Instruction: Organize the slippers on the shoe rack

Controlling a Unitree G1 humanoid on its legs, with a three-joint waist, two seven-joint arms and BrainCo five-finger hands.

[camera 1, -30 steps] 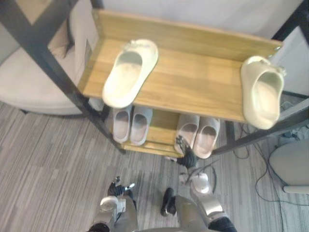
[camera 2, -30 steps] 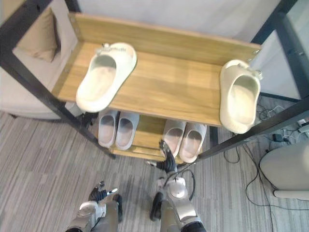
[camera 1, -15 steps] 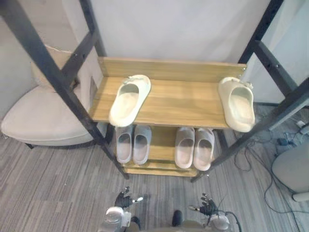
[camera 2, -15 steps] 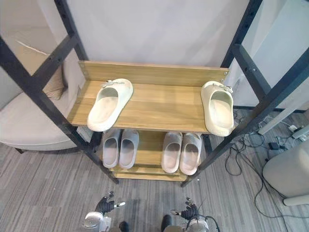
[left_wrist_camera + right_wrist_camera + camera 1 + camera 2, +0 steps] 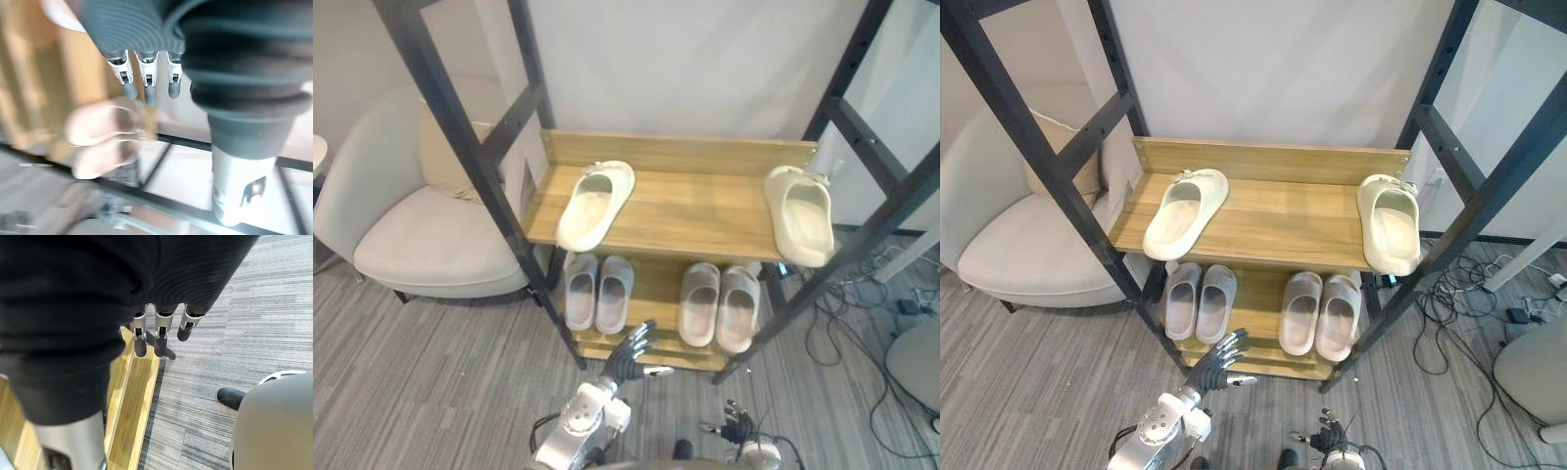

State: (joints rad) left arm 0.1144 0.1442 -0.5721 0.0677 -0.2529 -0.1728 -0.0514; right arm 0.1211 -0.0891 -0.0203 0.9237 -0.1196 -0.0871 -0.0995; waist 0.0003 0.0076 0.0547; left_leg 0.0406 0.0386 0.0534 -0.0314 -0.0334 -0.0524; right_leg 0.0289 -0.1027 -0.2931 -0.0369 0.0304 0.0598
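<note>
Left hand (image 5: 625, 362) and right hand (image 5: 736, 429): silver dark-tipped fingers (image 5: 159, 335), dark ribbed covers (image 5: 244, 63).

Bright, even room light; soft shadows within the shoe rack (image 5: 1283, 215).

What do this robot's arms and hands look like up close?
The arms are silver-grey metal. The left robot hand and the right robot hand each have slim silver fingers with dark tips and a separate thumb. A dark ribbed cover wraps the back of each hand and the wrist.
</note>
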